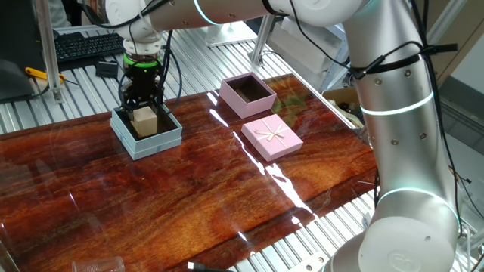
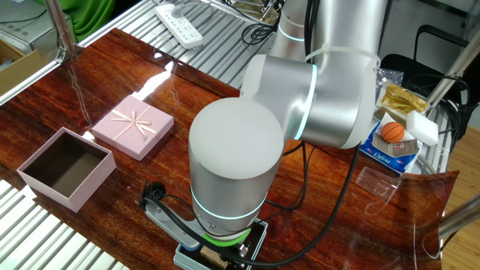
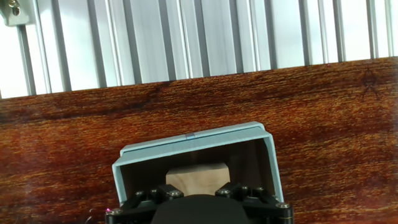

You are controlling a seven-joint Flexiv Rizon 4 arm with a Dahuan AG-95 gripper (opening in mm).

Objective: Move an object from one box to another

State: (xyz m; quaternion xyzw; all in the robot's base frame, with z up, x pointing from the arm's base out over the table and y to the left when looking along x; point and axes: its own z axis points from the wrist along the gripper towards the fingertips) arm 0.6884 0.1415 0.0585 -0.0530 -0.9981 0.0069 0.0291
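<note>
The black two-finger gripper (image 1: 144, 106) hangs straight down into the square, shallow, pale blue-grey box (image 1: 168, 137), its fingers (image 1: 130, 103) standing to either side of the small, light tan wooden cube (image 1: 145, 121). In one fixed view the fingers sit close against the cube's sides, but whether they press on it or stand just clear cannot be told. In the hand view the black finger mounts fill the lower edge and the cube (image 3: 198, 176) shows just above them, inside the box's dark interior, with the blue-grey walls (image 3: 193, 142) rising around it. Whether the cube rests on the floor of the box or hangs just above it cannot be told.

The blue-grey box stands near the far left edge of the glossy reddish-brown wooden desk (image 1: 197, 196). Well apart from it to the right, the square, shallow pink box with a dark interior (image 1: 247, 95) stands open, and just in front of that lies the flat pink lid with a ribbon bow (image 1: 271, 137). In the other fixed view the large silver arm (image 2: 247, 157) covers most of the blue-grey box, while the pink box (image 2: 96, 175) and the lid (image 2: 133, 126) lie to its left.
</note>
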